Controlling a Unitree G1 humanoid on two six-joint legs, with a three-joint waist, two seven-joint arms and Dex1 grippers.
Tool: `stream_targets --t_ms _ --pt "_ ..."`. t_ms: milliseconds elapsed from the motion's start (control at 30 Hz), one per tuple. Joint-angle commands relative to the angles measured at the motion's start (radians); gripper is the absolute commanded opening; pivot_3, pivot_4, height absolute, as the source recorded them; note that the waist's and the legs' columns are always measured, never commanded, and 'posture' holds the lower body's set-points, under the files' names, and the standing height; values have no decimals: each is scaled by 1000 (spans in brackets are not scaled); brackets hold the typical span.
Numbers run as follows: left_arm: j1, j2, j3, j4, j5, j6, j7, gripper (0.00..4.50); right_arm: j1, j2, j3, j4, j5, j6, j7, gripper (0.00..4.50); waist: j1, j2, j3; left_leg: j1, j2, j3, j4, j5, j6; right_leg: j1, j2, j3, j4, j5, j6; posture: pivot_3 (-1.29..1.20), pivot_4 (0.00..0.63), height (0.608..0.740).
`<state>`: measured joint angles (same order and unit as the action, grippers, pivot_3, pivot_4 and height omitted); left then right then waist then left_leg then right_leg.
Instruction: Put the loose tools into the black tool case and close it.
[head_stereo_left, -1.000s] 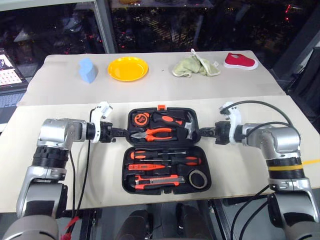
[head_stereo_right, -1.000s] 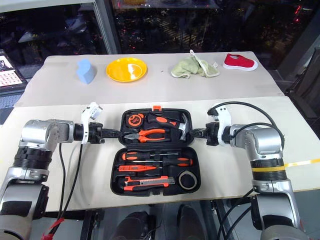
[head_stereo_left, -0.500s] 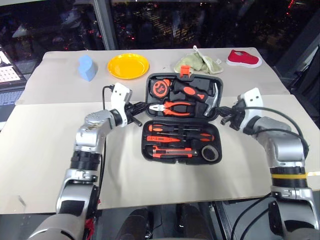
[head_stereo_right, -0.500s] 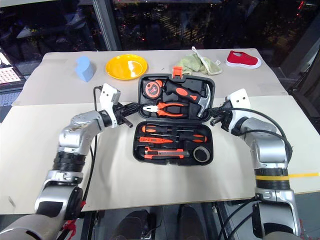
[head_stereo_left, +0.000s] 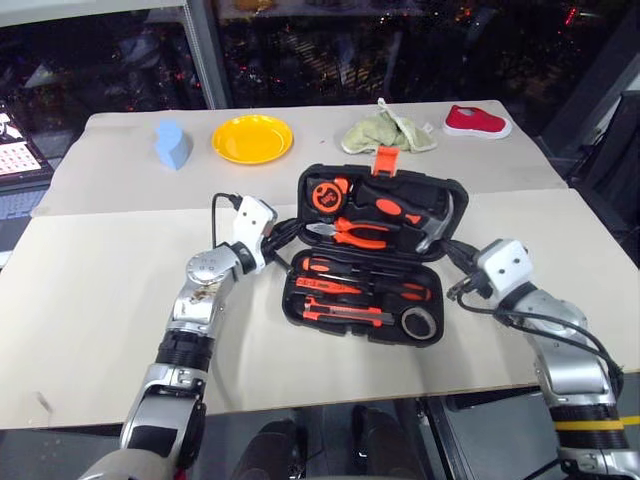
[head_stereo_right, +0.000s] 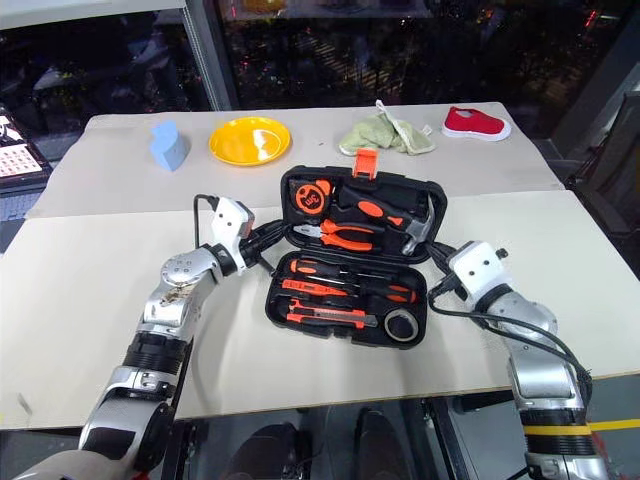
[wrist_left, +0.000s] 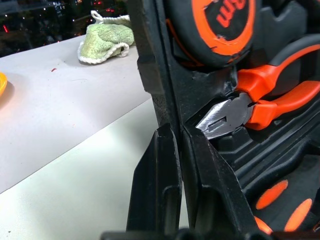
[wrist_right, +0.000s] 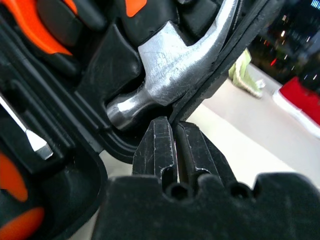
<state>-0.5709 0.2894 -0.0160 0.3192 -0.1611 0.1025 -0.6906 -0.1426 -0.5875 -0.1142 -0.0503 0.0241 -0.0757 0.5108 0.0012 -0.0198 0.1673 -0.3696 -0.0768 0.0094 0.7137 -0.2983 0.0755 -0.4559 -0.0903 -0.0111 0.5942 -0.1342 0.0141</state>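
I see the black tool case near the tabletop's front edge, tools seated in its near half, lid half raised beyond. My left end effector is pinched shut on the lid's left rim, my right end effector shut at its right rim. I judge the lid must swing toward me about its side-to-side hinge.

On the far side of the table, a yellow plate sits with a blue object beside it, a green cloth farther along, and a red shoe beyond that.
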Motion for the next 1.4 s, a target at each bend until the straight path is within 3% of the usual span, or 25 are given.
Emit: stream_targets --t_ms 33,100,333,467,533,700,933,1133,1400 --pt "53 32 21 -55 -9 21 9 0 51 -34 -17 -42 -70 -167 -25 15 -2 0 0 0 0 0 0 0 0 0 0 0 0 0 0 0 150 740" --pt "79 40 24 -85 -16 39 7 0 98 -40 -14 -55 -90 -223 -26 15 -3 1 0 1 0 1 0 0 0 0 0 1 0 0 0 0 150 740" --pt "190 106 61 -215 -70 126 -10 2467 328 -84 -107 -290 39 -202 53 2381 -6 1 -1 1 2 1 -1 0 0 -1 1 1 0 -1 -1 0 150 740" --pt "201 158 110 -244 -100 176 -9 3981 408 -173 -255 -432 311 28 156 3793 3 1 -1 1 2 2 2 -4 7 1 0 1 0 -1 0 0 150 740" --pt "195 172 123 -235 -112 194 -6 4500 417 -200 -309 -459 406 157 157 4472 7 -2 -3 3 3 2 3 -4 7 4 0 0 0 -1 0 0 150 740" --pt "125 192 98 -167 -134 284 -57 4500 320 -218 -398 -418 719 573 23 4472 13 -2 -2 6 5 1 2 -4 7 8 -2 0 0 -1 -1 0 150 740" --pt "-175 161 43 61 -180 579 -128 4500 23 -228 -308 -278 895 966 -122 4472 14 -3 -2 2 4 1 5 -5 8 5 0 -2 0 -1 -1 0 150 740" --pt "-408 118 -30 312 -152 706 -220 4500 -212 -185 -198 -112 888 1143 -174 4472 8 -3 -2 -4 4 2 3 -2 3 1 0 -2 0 -1 0 0 150 740" --pt "-542 64 -72 539 -88 676 -250 4500 -311 -168 -113 28 801 1188 -135 4472 11 -3 -2 -15 4 1 3 -3 6 -7 -2 -3 -2 0 2 0 150 740"
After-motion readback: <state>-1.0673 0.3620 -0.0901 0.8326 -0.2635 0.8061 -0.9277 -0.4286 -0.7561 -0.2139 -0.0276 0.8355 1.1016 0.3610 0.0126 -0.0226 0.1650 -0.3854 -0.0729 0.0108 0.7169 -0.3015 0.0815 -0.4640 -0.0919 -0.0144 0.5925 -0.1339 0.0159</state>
